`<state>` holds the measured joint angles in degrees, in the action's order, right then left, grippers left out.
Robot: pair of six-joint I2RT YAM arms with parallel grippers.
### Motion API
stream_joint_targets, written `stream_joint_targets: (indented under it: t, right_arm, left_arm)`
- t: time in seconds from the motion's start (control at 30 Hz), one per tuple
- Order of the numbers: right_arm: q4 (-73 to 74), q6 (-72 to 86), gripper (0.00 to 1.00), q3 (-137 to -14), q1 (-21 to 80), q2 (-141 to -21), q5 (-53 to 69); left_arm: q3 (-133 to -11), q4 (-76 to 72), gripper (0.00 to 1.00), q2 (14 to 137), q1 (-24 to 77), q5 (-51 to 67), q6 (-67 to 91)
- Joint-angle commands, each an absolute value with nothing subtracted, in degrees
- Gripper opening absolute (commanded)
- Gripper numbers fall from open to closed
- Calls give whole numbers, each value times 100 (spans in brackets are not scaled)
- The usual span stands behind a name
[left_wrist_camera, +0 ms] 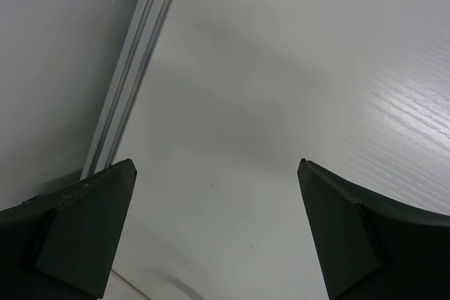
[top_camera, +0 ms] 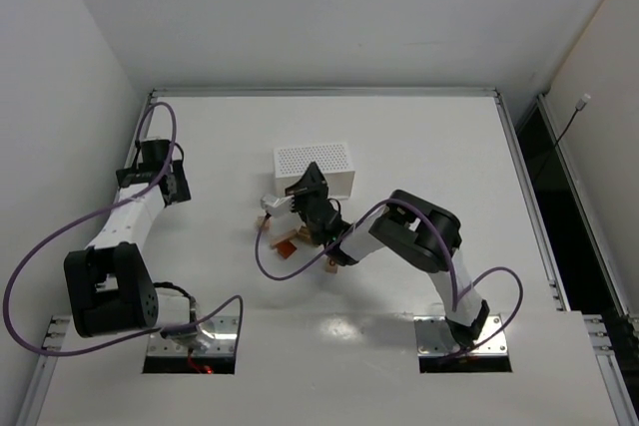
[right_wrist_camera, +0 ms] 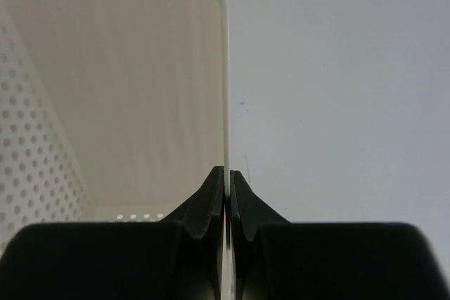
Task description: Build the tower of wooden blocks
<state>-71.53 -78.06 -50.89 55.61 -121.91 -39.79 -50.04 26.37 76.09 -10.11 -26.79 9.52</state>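
Several small wooden blocks (top_camera: 289, 241), tan and reddish-brown, lie loose on the table in front of the white perforated tray (top_camera: 318, 160); I see no stack, and the right arm hides part of them. My right gripper (top_camera: 303, 188) is at the tray's near edge. In the right wrist view it (right_wrist_camera: 226, 173) is shut on the tray's thin white wall (right_wrist_camera: 225, 89), with the tray's bare inside to the left. My left gripper (top_camera: 175, 187) is open and empty over the table's left side (left_wrist_camera: 216, 166), away from the blocks.
An aluminium rail (left_wrist_camera: 130, 82) runs along the table's left edge, close to the left gripper, with a grey wall beyond it. A purple cable (top_camera: 275, 266) loops over the table near the blocks.
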Motion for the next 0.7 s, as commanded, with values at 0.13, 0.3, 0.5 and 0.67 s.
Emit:
stream_joint_targets:
  t: [0.13, 0.3, 0.5, 0.67]
  right_arm:
    - [-9592, -7778, 0, -5615, 5318, -11296, -4411]
    - [-4786, -5317, 0, -6966, 4512, -10259, -5282]
    - [3738, -1234, 0, -10570, 3157, -10668, -2406]
    - [4826, -678, 0, -10111, 1891, -10462, -645]
  left_arm:
    - [-5106, 2487, 100, 7541, -976, -2654, 1028]
    - [-5159, 2487, 100, 7488, -581, -2769, 871]
    - [-5554, 2602, 100, 7287, 184, -2224, 142]
    - [-6002, 2829, 100, 7067, 517, -472, -491]
